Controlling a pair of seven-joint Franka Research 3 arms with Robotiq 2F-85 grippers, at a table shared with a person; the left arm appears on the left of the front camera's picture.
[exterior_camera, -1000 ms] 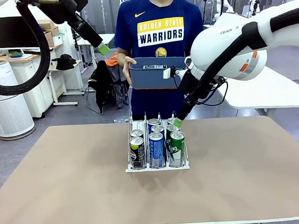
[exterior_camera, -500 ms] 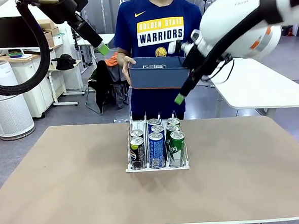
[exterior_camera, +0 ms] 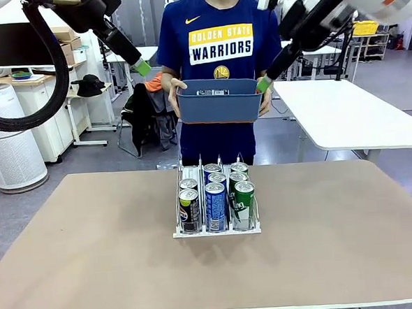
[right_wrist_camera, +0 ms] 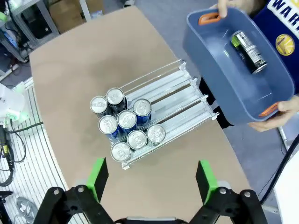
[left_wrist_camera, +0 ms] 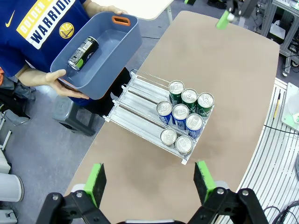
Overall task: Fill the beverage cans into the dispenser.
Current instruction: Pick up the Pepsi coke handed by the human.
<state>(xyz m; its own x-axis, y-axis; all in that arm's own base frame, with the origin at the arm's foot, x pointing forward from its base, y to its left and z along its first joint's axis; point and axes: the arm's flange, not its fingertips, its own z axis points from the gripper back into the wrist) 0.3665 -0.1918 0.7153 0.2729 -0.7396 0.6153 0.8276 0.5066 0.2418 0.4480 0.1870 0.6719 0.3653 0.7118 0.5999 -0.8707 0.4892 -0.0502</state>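
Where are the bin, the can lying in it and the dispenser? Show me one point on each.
bin (left_wrist_camera: 122,56), left wrist view, on its side wall.
can (left_wrist_camera: 84,52), left wrist view, on the middle of its body.
dispenser (left_wrist_camera: 138,95), left wrist view, on an empty stretch of lane.

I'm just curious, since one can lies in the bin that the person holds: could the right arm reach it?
Probably yes. The can lies alone in the open-topped bin, nothing over it, and the right tool hangs open up near the bin. The person's hands hold only its ends.
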